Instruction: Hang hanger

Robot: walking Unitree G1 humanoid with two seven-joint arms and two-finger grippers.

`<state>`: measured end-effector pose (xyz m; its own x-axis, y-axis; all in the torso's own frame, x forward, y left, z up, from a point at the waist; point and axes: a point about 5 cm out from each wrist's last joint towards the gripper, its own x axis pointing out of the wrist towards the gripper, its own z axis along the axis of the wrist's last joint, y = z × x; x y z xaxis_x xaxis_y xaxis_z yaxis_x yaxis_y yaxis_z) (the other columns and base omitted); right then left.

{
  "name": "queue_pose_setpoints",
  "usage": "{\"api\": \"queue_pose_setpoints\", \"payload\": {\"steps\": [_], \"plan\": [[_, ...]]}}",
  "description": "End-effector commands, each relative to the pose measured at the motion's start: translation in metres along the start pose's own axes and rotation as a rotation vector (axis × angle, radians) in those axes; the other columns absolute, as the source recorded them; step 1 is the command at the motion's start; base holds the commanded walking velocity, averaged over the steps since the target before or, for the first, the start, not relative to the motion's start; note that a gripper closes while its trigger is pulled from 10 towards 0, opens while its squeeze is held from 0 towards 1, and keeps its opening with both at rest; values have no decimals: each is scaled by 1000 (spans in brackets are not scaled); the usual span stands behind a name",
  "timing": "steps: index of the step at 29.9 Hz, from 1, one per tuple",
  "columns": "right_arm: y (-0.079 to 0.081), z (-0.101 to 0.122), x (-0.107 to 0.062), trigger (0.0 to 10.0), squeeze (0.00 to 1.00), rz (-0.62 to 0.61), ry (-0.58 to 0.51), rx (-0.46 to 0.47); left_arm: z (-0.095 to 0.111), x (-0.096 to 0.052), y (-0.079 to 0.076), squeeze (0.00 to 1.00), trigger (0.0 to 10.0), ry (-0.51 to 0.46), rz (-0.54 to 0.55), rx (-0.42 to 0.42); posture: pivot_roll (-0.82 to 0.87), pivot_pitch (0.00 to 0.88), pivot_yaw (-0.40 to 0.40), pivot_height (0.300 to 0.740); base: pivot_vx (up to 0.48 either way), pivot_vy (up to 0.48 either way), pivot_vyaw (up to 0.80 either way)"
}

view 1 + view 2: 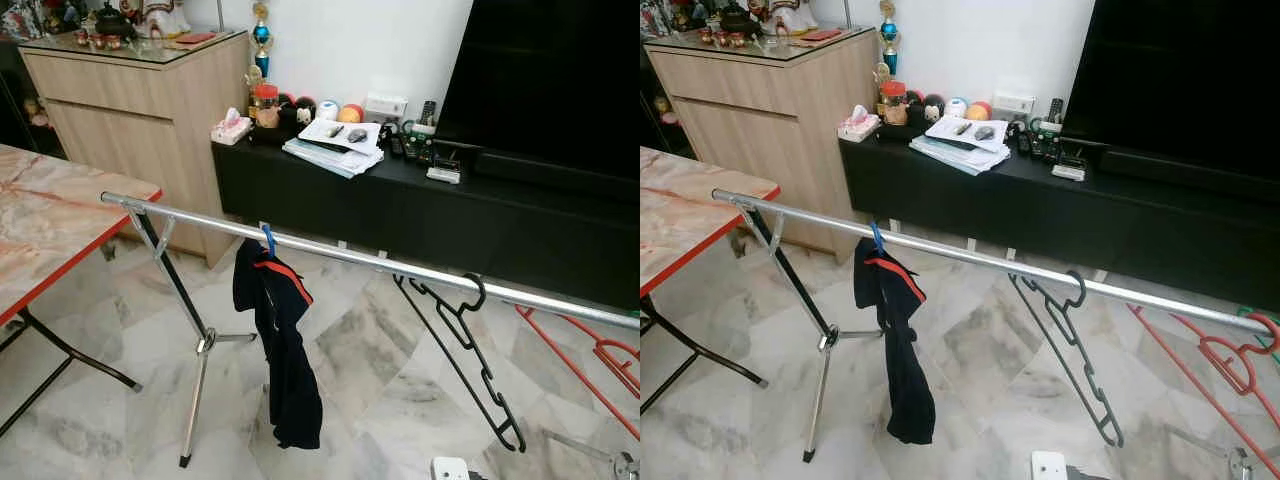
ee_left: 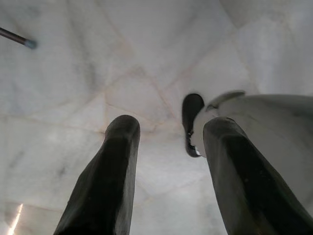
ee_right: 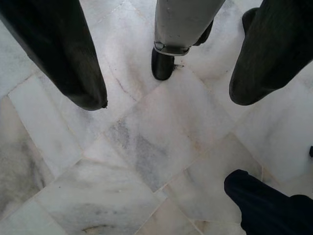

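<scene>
A silver clothes rail (image 1: 380, 262) runs across the room from left to right. A black hanger (image 1: 463, 335) hangs from it by its hook, right of the middle. To its left, a dark garment with red trim (image 1: 278, 340) hangs on a blue hanger hook (image 1: 268, 238). A red hanger (image 1: 1230, 362) is hooked on the rail at the far right. Over the marble floor, my left gripper (image 2: 172, 128) hangs open and holds nothing. My right gripper (image 3: 167, 100) is also open, with a silver leg and the floor showing between its fingers. Dark cloth (image 3: 266, 205) shows in a corner of the right wrist view.
A marble-topped table with a red edge (image 1: 40, 230) stands at the left. A black TV console (image 1: 420, 215) with papers and small items, a large TV (image 1: 550, 80) and a wooden cabinet (image 1: 150, 100) line the far wall. The rack's leg (image 1: 198, 380) stands on the floor.
</scene>
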<state>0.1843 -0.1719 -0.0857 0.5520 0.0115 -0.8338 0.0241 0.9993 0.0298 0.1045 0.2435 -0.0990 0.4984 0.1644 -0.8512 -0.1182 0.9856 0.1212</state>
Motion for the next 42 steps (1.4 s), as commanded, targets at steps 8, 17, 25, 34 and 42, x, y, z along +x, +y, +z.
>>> {"api": "queue_pose_setpoints", "payload": {"steps": [8, 17, 25, 34, 42], "plan": [[-3, 1, 0, 10000, 0, -8, 1, -10, -6, -1, -4, 0, 10000, 12, -5, -9, 88, 0, -32, 740, 0, 0, 0], [-2, 0, 0, 10000, 0, -6, -2, -11, -1, 0, -4, 0, 10000, 2, -11, 2, 87, 0, -26, 740, -169, 0, 0], [-2, -1, 0, 10000, 0, -5, -1, -5, 4, 1, 5, 0, 10000, -9, -5, 3, 96, 0, -30, 740, -266, 0, 0], [-4, -1, -1, 10000, 0, -5, 1, -10, 0, 0, -3, 0, 10000, 2, -13, 8, 96, 0, -35, 740, -246, 0, 0], [-4, -1, -1, 10000, 0, -7, 7, -16, -6, -2, 0, 0, 10000, 18, -8, 14, 94, 0, -36, 740, 0, 0, -452]]}}
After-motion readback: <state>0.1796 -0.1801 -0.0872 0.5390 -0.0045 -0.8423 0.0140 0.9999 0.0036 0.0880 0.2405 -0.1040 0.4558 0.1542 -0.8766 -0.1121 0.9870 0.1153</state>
